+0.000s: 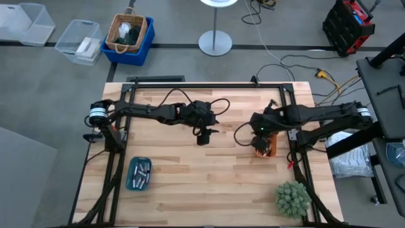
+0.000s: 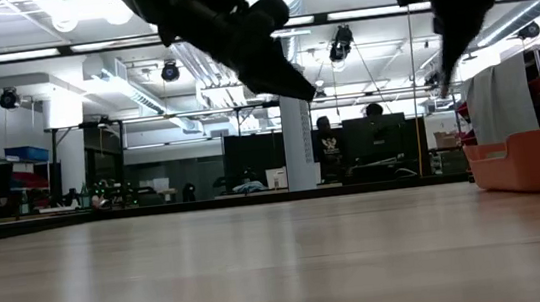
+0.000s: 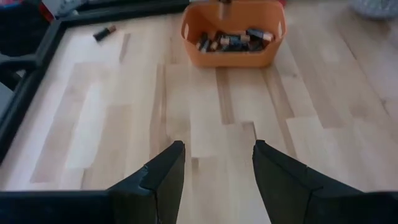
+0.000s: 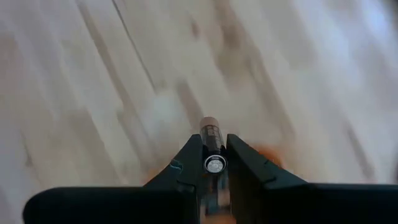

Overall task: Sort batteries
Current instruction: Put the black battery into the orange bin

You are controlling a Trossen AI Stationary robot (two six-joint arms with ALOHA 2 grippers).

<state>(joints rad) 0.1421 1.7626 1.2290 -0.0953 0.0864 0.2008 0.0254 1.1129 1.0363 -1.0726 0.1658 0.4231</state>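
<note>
While both arms hang over the wooden table [image 1: 190, 171], the right gripper [image 4: 213, 155] is the busy one: its two dark fingers are pinched on a single battery [image 4: 211, 142], a small cylinder with a silvery end cap facing the wrist camera and a tan tip pointing away. From above, that gripper sits right over the orange tray [image 1: 264, 147] on the right side of the table, just beside the black frame rail.

Over in the left wrist view you can look straight into that orange tray [image 3: 233, 34], and it's got a jumble of dark batteries [image 3: 231, 41] lying along the bottom. One loose battery [image 3: 104, 32] lies on the wood near the black frame, apart from the tray.

Down at the front left sits the teal tray [image 1: 138, 173], holding a small cluster of silvery-grey batteries [image 1: 142, 170].

Left gripper [image 3: 216, 163] hovers near the middle of the table with its fingers spread apart and nothing between them, bare wood below.

Front right corner has a little green plant [image 1: 292, 199], well away from both trays.
</note>
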